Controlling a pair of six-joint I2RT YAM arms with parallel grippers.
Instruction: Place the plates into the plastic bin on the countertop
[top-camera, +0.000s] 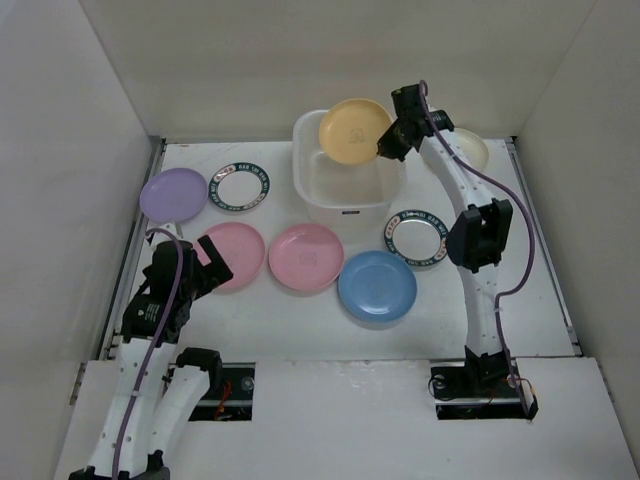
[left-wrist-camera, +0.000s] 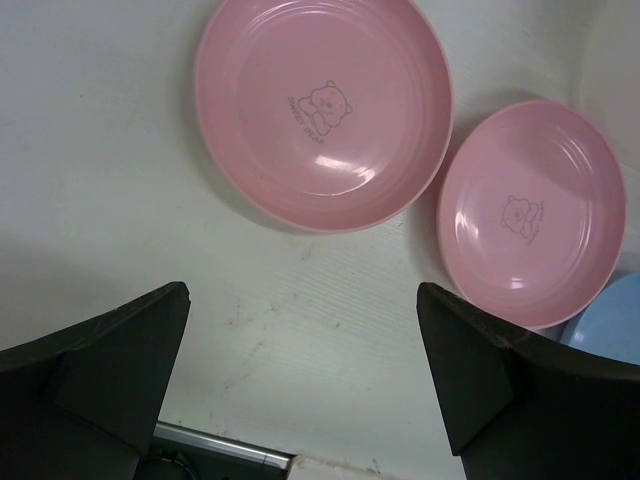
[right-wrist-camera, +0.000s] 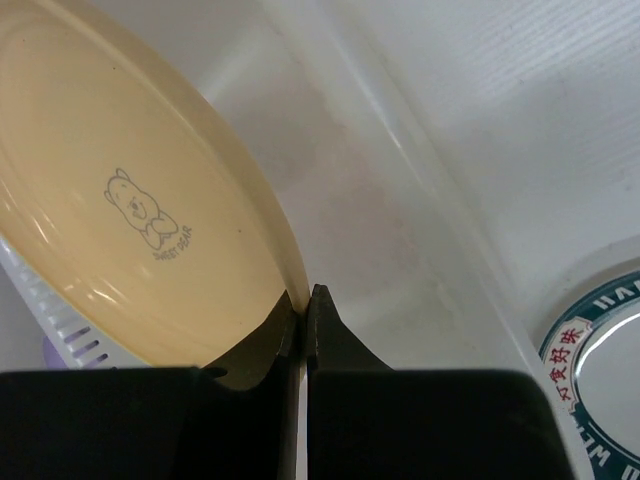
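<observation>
My right gripper (top-camera: 385, 143) is shut on the rim of the orange plate (top-camera: 354, 130) and holds it tilted above the translucent plastic bin (top-camera: 306, 178). In the right wrist view the fingertips (right-wrist-camera: 318, 305) pinch the orange plate (right-wrist-camera: 120, 220) over the bin (right-wrist-camera: 400, 230). My left gripper (top-camera: 205, 262) is open and empty over the countertop (top-camera: 270, 320), just short of the left pink plate (top-camera: 236, 254). Both pink plates show in the left wrist view (left-wrist-camera: 322, 105) (left-wrist-camera: 530, 212). The second pink plate (top-camera: 306, 256), blue plate (top-camera: 377, 285), lilac plate (top-camera: 173, 193) and two patterned plates (top-camera: 239, 188) (top-camera: 417, 238) lie flat.
A cream plate (top-camera: 472, 148) lies at the back right, partly behind the right arm. White walls enclose the countertop on three sides. A metal rail (top-camera: 135, 250) runs along the left edge. The blue plate's edge shows in the left wrist view (left-wrist-camera: 612, 330).
</observation>
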